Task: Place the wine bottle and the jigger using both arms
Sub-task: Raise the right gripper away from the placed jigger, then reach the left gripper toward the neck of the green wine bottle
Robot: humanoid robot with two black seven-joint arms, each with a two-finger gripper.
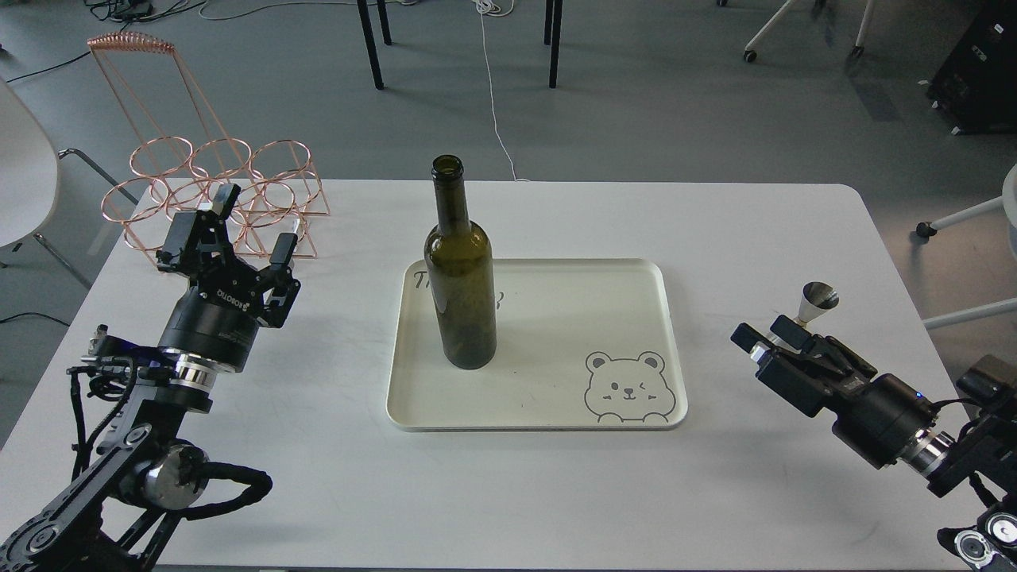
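The wine bottle (461,294) is dark olive-green and stands upright on the left part of the cream tray (540,423). The steel jigger (818,299) stands on the table right of the tray. Its lower cone is hidden behind my right gripper (769,334). The right gripper's fingers are apart, overlapping the jigger's lower part in my view. I cannot tell whether they touch it. My left gripper (256,226) is open and empty, well left of the bottle, in front of the copper rack.
A copper wire bottle rack (214,191) stands at the table's back left corner, just behind my left gripper. The tray has a bear drawing (628,385) at its front right. The white table (556,492) ends near my arms' bases.
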